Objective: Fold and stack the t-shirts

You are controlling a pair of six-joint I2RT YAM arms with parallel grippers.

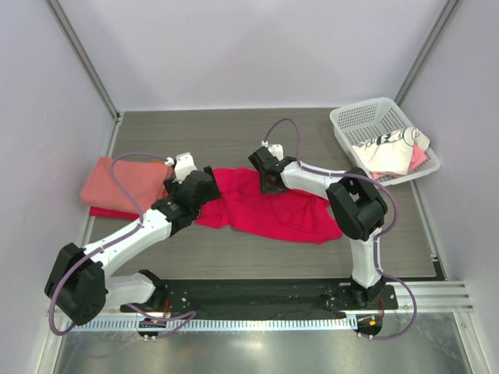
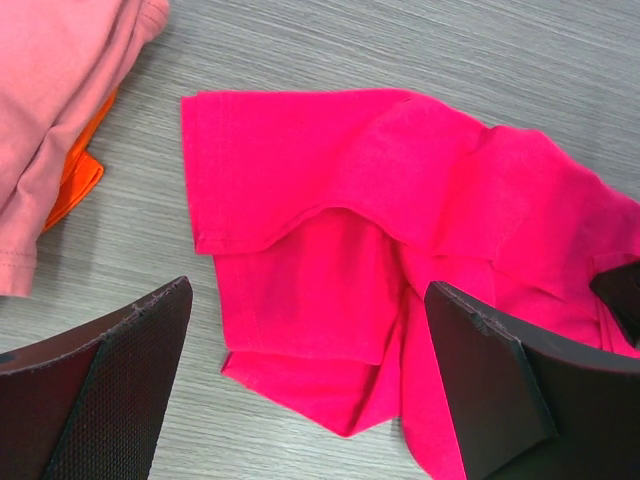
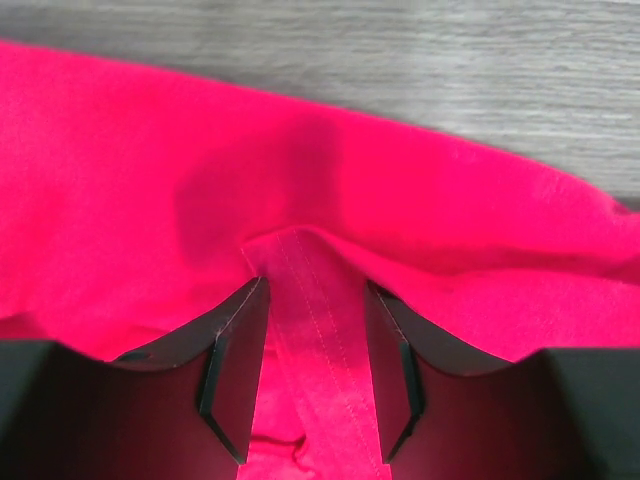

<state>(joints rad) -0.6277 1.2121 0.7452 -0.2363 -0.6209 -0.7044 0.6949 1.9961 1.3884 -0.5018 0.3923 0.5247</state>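
Overall level: bright, even, diffuse, from overhead; no hard-edged shadows.
Top view, shadows: faint and soft on the table (image 1: 234,125) under both arms.
Top view, glare: dull sheen on the metal strip (image 1: 257,351) at the near edge, not blown out.
Top view, distortion: slight wide-angle; the corner posts (image 1: 82,54) lean outward at left and right.
Left wrist, focus: the table grain and the folds of the crimson t-shirt (image 2: 400,200) are sharp; the left fingers (image 2: 110,390) are dark and slightly soft at the near edge.
Left wrist, colour: the crimson is oversaturated and reads hot pink.
Right wrist, shadow: soft dark patch on the cloth just beyond the right fingers (image 3: 235,370).
Right wrist, focus: the hem stitching is legible; the far table grain is slightly blurred.
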